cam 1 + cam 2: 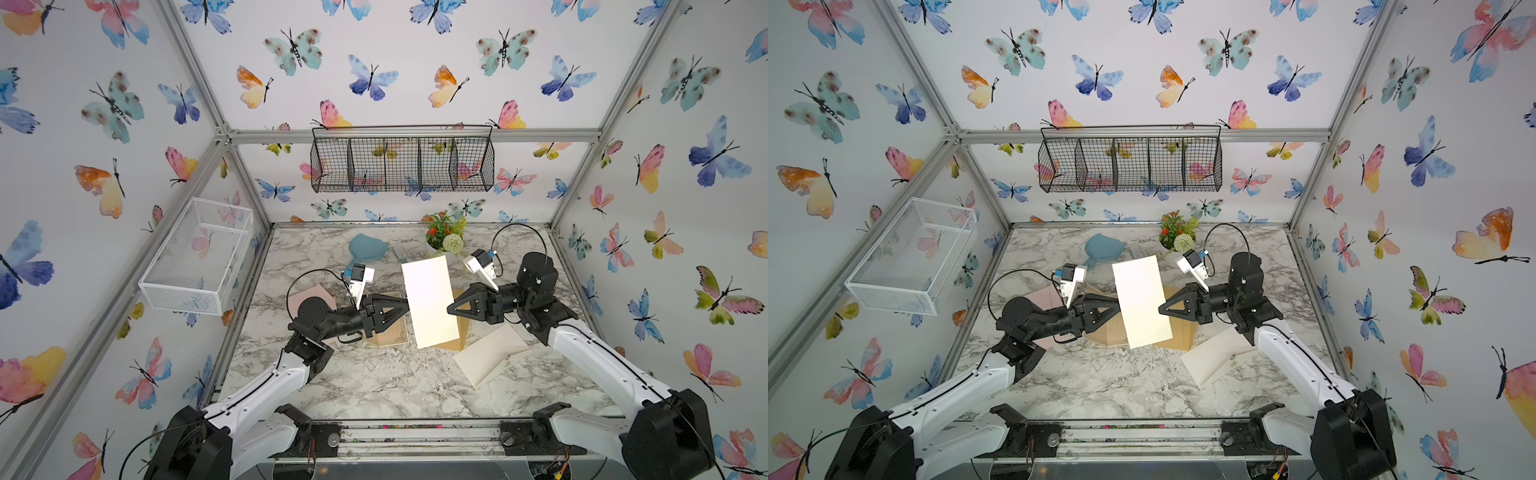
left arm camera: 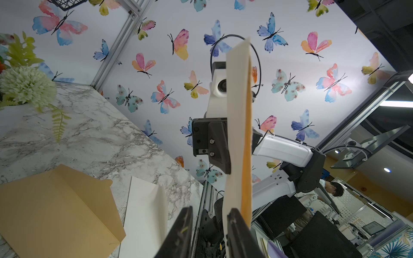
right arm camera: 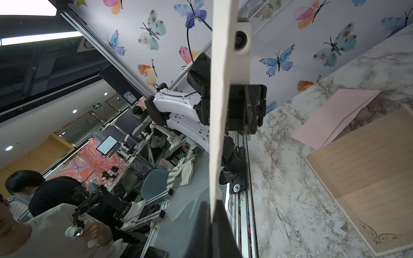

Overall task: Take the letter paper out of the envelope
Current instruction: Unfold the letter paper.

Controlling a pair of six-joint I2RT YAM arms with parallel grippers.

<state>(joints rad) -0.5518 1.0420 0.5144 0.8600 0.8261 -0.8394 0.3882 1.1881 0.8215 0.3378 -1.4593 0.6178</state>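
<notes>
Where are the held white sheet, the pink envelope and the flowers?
white sheet (image 1: 430, 301), a top view, its middle
pink envelope (image 3: 333, 116), right wrist view, its face
flowers (image 1: 1185, 242), a top view, white bloom

Each arm has glossy white link shells (image 1: 266, 384) between matte black rounded joint housings (image 1: 313, 309), and a thin black cable (image 1: 519, 225) loops off the wrist. The left gripper (image 1: 406, 309) and right gripper (image 1: 449, 309) are black open triangular frames, each carrying a white camera housing (image 1: 360, 277).

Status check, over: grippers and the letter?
Right gripper shut on white sheet, held aloft. Left gripper open at opposite edge. White envelope lies on table; nothing obstructing.
</notes>
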